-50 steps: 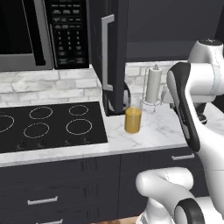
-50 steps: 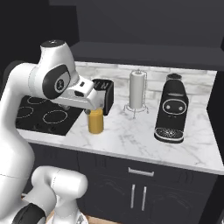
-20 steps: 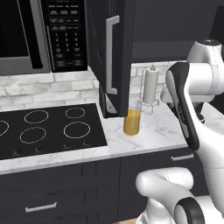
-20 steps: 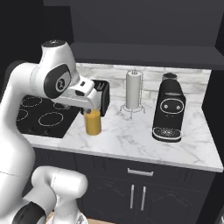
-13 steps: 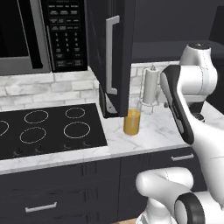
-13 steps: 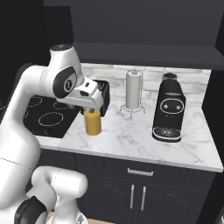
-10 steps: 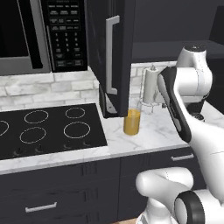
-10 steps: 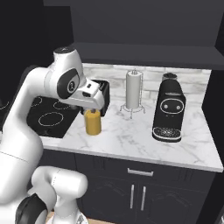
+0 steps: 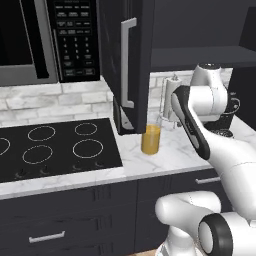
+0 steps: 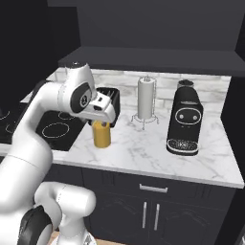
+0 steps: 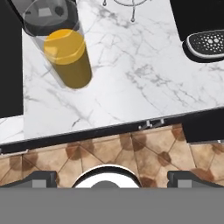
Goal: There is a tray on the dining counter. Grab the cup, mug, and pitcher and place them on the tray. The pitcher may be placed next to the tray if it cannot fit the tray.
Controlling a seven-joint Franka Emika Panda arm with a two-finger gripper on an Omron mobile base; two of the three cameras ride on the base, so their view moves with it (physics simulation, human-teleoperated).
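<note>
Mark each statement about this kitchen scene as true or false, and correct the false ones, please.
1. The pitcher stands upright on the marble counter. True.
2. The gripper is shut on the pitcher. False: it is open and holds nothing.
3. The paper-towel roll stands between the pitcher and the black coffee machine. True.
4. The pitcher lies on the cooktop. False: it stands on the counter beside the cooktop.
5. The pitcher holds amber liquid. True.

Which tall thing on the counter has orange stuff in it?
The glass pitcher beside the stove. The paper towel roll is white and the coffee machine is black.
</note>
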